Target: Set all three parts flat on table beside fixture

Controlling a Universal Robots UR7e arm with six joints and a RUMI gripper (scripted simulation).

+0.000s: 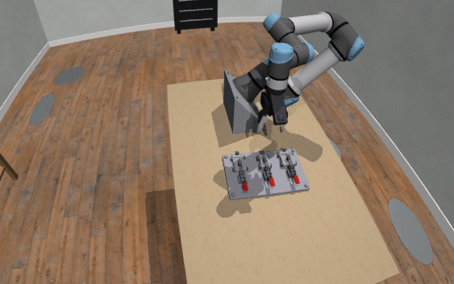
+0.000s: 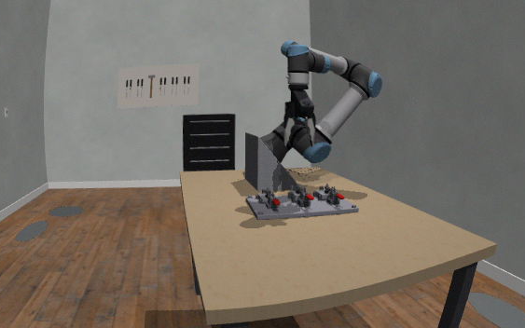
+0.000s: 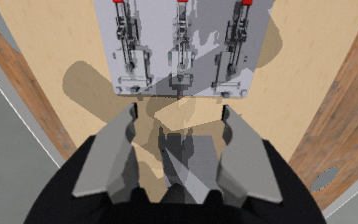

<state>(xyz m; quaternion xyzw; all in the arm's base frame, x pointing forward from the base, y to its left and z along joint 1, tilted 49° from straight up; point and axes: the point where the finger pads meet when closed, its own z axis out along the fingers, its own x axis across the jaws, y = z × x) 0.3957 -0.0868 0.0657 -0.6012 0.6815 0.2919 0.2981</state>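
Light tan wooden bench (image 1: 289,242) carries everything. Grey-and-blue six-joint arm (image 1: 318,48) reaches in from the far right corner, over a tall dark grey wedge-shaped block (image 1: 235,109) standing on the bench.

Flat grey rectangular metal fixture plate (image 1: 267,193) lies near bench centre, just in front of the wedge block. On it sit three grey toggle clamps with red handles, side by side in a row: left clamp (image 1: 242,174), middle clamp (image 1: 266,169), right clamp (image 1: 291,166). Red handles point toward the near plate edge; small grey parts sit under the clamp heads at the far edge, too small to make out clearly. All three slots look occupied.

Black two-jaw gripper (image 1: 271,128) hangs above the bench between wedge block and fixture, well apart from the plate, touching nothing. In wrist view the grey fingers frame bare bench, with the plate's far edge (image 3: 130,92) just ahead of the tips and the middle clamp roughly centred between them. Jaws partly spread, roughly half way, nothing between them.

Count: one fixture plate, three clamps, one wedge block, one gripper.
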